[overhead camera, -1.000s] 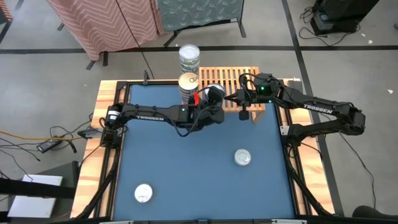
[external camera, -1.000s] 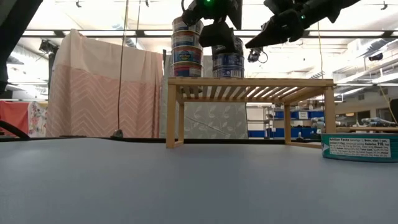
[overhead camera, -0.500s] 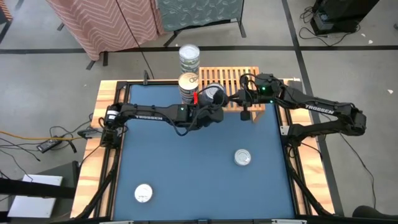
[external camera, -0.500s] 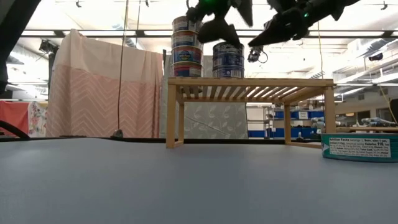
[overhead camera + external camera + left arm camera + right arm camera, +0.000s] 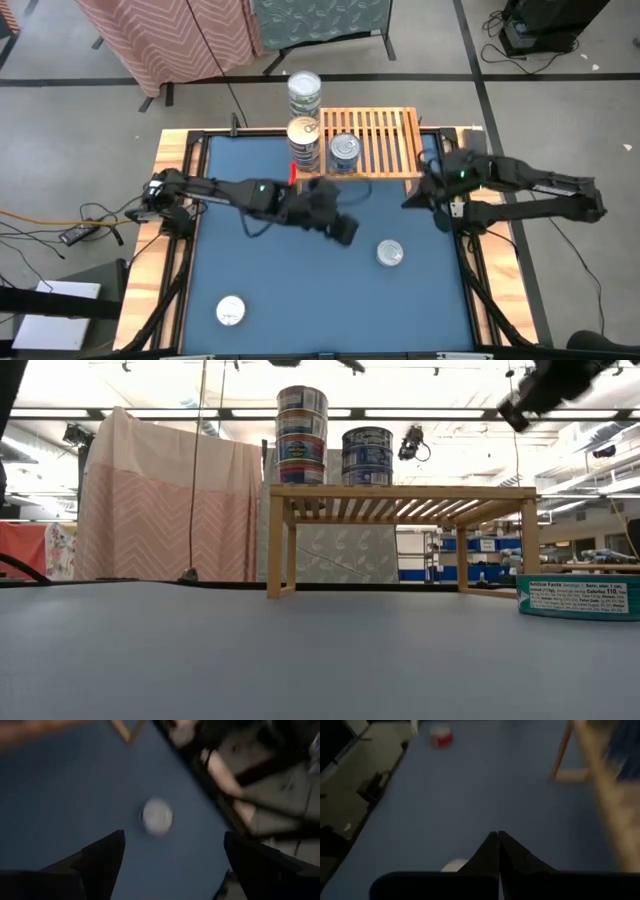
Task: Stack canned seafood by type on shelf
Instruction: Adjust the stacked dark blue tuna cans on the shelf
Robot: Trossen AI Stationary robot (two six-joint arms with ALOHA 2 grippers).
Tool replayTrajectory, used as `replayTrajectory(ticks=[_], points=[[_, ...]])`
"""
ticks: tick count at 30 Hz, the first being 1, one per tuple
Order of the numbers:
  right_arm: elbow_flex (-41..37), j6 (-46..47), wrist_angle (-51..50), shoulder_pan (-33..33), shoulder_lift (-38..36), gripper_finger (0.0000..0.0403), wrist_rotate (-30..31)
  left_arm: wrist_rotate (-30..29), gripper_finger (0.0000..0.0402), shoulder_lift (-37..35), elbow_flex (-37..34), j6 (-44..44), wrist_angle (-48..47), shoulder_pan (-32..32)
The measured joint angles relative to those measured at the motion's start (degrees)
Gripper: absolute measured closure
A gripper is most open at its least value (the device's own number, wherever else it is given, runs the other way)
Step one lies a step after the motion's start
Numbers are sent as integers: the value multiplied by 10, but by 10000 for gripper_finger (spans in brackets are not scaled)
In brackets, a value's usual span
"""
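Looking down from above, the shelf [image 5: 370,140] stands at the counter's [image 5: 260,270] far edge carrying three stacks of canned seafood [image 5: 343,152] at its left end, two loose tins [image 5: 389,254] lie on the blue surface, and both arms have pulled back off the shelf since a second ago, the left end effector [image 5: 343,230] now spread wide and empty over mid-counter, the right end effector [image 5: 425,195] pinched shut on nothing near the right rail. At counter level a teal tin [image 5: 578,598] sits right of the shelf with only the right arm [image 5: 545,385] overhead. The left wrist camera shows wide-set fingers [image 5: 102,862] above one tin [image 5: 157,816], while the right wrist's fingers [image 5: 492,852] meet.
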Motion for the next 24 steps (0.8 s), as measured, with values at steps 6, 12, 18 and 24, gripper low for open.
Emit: replayTrajectory(ticks=[6, 12, 18, 24], points=[[-107, 162, 80, 145, -20, 402, 132, -27, 57, -17, 0, -13, -70, -91], [-147, 238, 221, 253, 49, 402, 223, -36, 57, -42, 1, -82, -227, -205], [-125, 262, 242, 290, 126, 402, 301, -20, 57, -40, 0, -180, -383, -316], [-122, 386, 222, 316, 214, 402, 328, -99, 57, -39, -21, -293, -356, -366]])
